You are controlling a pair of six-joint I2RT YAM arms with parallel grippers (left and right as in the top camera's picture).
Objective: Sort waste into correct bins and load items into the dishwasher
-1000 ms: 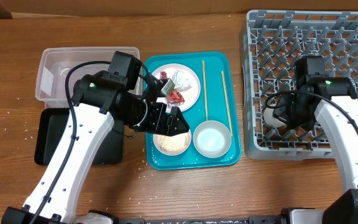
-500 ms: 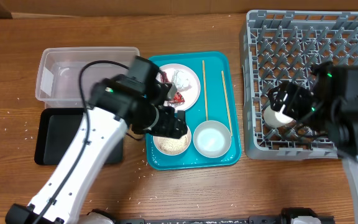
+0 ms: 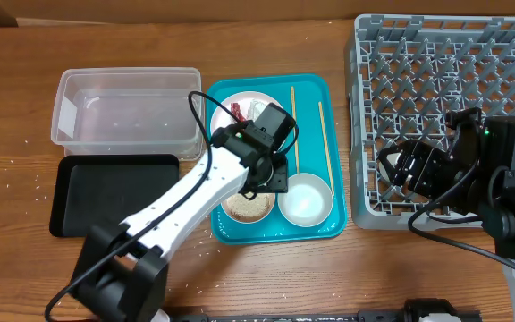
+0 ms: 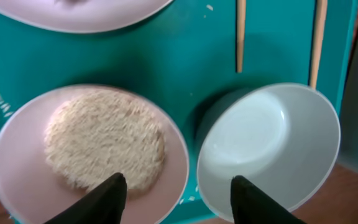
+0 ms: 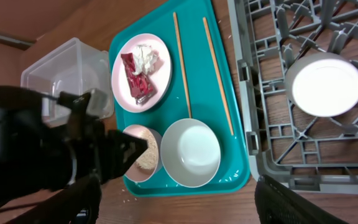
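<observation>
White and glossy, the bowl [image 4: 269, 146] sits empty at the near right of the teal serving tray [image 4: 185, 68], its rim just beside the small plate [image 4: 8, 146] that carries a flat mound of rice [image 4: 101, 140]. The bowl looks rigid, smooth and probably breakable. A pinch across the rim, one finger inside and one outside, seems the safest hold, since the curved wall would likely slip out of a grip from outside. The rice is loose and would spill at any tilt, so that plate needs carrying level until it is over a bin.

The left arm reaches diagonally up from the near edge of the counter [image 3: 266, 277], with its wrist turned straight down over the near half of the serving tray. The left end effector [image 4: 179, 198] is partly open and holds nothing, and its fingers [image 4: 107, 198] straddle the spot where the two rims meet. I cannot tell which dish it is aimed at. The two chopsticks [image 3: 295, 125] lie side by side on the tray beyond the bowl.

The right end effector [image 5: 176, 193] hangs raised over the near left part of the dish rack [image 3: 472, 54]. It is spread and also empty, and a round white dish [image 5: 324, 84] lies in the rack grid below it.
</observation>
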